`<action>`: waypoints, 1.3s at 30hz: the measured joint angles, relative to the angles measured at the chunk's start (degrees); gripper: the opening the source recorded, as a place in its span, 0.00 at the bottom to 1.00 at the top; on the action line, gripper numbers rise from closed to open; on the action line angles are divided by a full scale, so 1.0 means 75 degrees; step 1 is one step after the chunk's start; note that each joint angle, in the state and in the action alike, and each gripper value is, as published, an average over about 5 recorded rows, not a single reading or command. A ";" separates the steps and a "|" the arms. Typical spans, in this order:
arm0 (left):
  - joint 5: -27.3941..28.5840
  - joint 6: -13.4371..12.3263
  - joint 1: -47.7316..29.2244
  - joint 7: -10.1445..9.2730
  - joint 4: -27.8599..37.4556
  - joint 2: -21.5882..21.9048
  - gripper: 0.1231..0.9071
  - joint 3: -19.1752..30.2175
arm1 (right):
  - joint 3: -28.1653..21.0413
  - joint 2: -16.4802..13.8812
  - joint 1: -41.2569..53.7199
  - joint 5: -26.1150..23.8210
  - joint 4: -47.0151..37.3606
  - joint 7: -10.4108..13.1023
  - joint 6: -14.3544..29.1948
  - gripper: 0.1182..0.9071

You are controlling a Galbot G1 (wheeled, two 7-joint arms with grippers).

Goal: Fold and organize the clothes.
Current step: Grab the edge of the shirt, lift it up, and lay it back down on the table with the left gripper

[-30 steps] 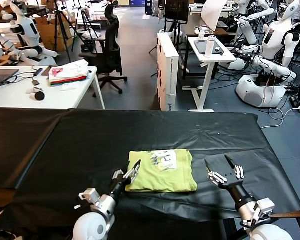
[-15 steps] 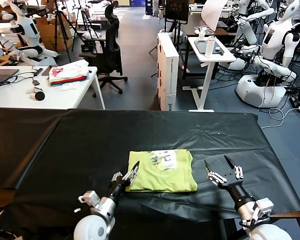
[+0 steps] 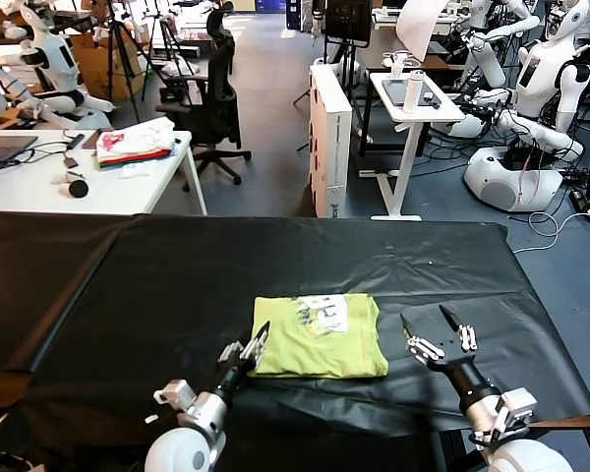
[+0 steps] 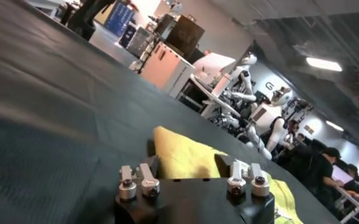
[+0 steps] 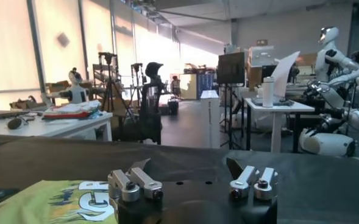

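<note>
My left pincer sits at the near left corner of the one folded lime yellow-green T-shirt, its fingers partly spread. The shirt lies on the black-covered tabletop. My right pincer rests spread wide, just beside its right edge.

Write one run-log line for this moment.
T-shirt: folded on black table | left claw: at its corner | right claw: open, beside it

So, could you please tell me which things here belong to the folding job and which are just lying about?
Part of the job:
- yellow-green T-shirt, folded on the black table
- left gripper, at the shirt's left edge
- right gripper, open, beside the shirt

Just lying about:
- stack of folded fabric on the white desk
- office chair
- cardboard box
</note>
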 joint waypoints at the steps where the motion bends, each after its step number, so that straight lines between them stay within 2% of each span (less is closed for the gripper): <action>1: 0.0001 -0.0002 0.0008 0.0000 -0.0003 -0.0001 0.46 -0.0003 | -0.0002 0.0002 0.0001 -0.0003 -0.0003 -0.0001 0.0000 1.00; 8: 0.0035 -0.0018 0.0086 0.0022 -0.0031 -0.0011 0.15 -0.0003 | -0.0023 0.0010 0.0045 -0.0026 -0.0029 -0.0002 0.0000 1.00; 13: 0.0036 0.0020 0.0135 0.0056 -0.0103 -0.0021 0.07 0.0008 | -0.0036 0.0025 0.0072 -0.0057 -0.0061 -0.0003 -0.0001 1.00; 19: 0.0027 0.0169 0.0133 0.0007 -0.0256 0.0118 0.05 -0.0105 | -0.0046 0.0034 0.0125 -0.0126 -0.0113 -0.0002 0.0000 1.00; 24: 0.0056 0.0293 0.0096 -0.0152 -0.0408 0.0513 0.05 -0.0338 | -0.0106 0.0071 0.0214 -0.0197 -0.0201 0.0017 0.0007 1.00; 30: -0.0082 0.0498 0.0178 -0.0250 -0.0672 0.1356 0.05 -0.0817 | -0.0201 0.0137 0.0371 -0.0344 -0.0321 0.0077 0.0007 1.00; 39: -0.0996 0.0715 0.0570 -0.0407 -0.1172 0.2862 0.05 -0.1927 | -0.0319 0.0249 0.0636 -0.0488 -0.0522 0.0190 -0.0036 1.00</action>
